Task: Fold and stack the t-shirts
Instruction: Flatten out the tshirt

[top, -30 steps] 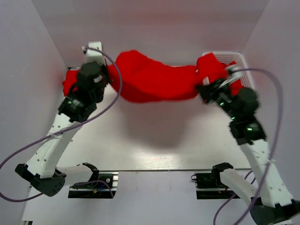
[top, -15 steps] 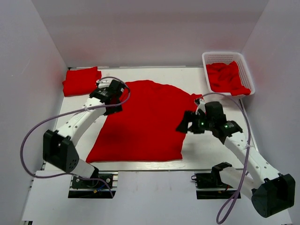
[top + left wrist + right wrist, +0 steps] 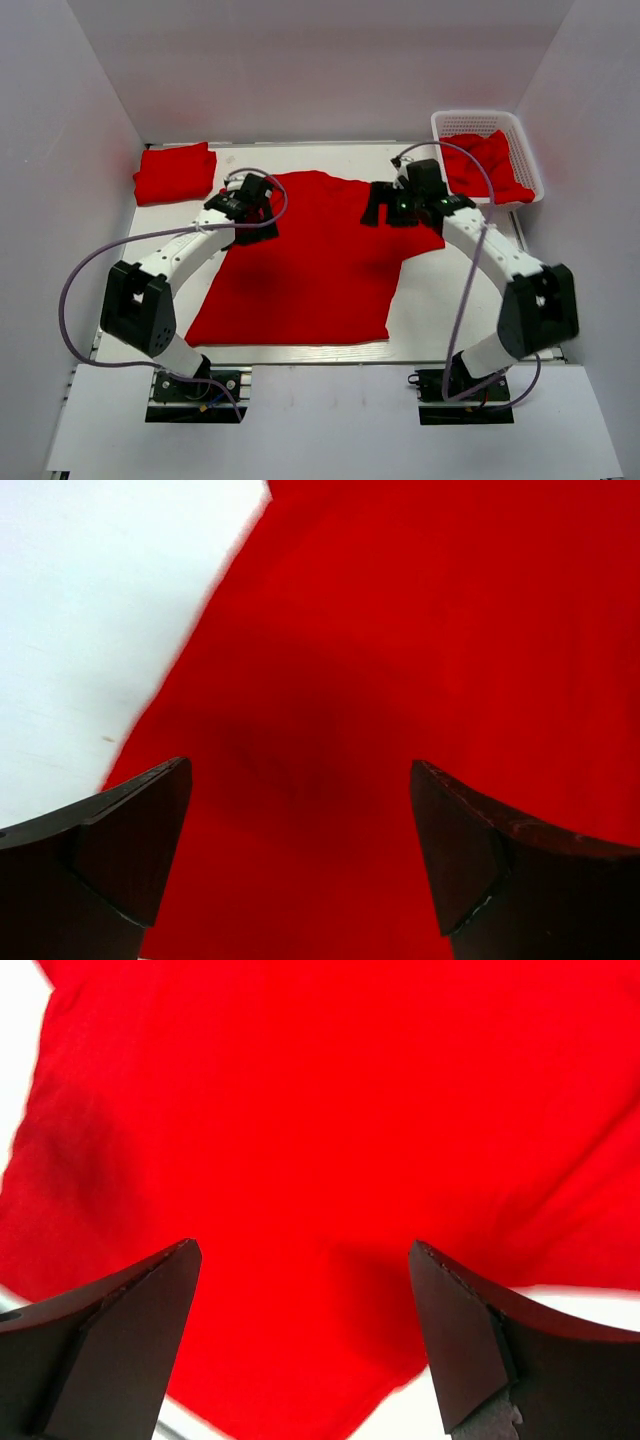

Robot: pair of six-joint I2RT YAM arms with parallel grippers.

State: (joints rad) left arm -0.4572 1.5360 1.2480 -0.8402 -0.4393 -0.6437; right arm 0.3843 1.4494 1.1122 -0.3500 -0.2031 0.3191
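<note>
One red t-shirt (image 3: 310, 265) lies spread flat in the middle of the white table. My left gripper (image 3: 262, 212) hovers open over its left shoulder area, near the cloth's left edge (image 3: 190, 650), with nothing between the fingers (image 3: 120, 850). Over the shirt's right shoulder and sleeve my right gripper (image 3: 383, 212) also stands open and empty; in the right wrist view its gap (image 3: 302, 1248) shows only red cloth (image 3: 330, 1110). A folded red t-shirt (image 3: 175, 172) rests at the back left. More red t-shirts (image 3: 485, 165) lie crumpled in the basket.
The white lattice basket (image 3: 478, 120) stands at the back right corner. White walls close in the table on the left, right and back. Bare table (image 3: 440, 300) shows right of the spread shirt and along the front edge.
A second ago both grippers held the shirt stretched in the air. They have let go and it lies flat. Since then the right gripper has moved back to the right shoulder.
</note>
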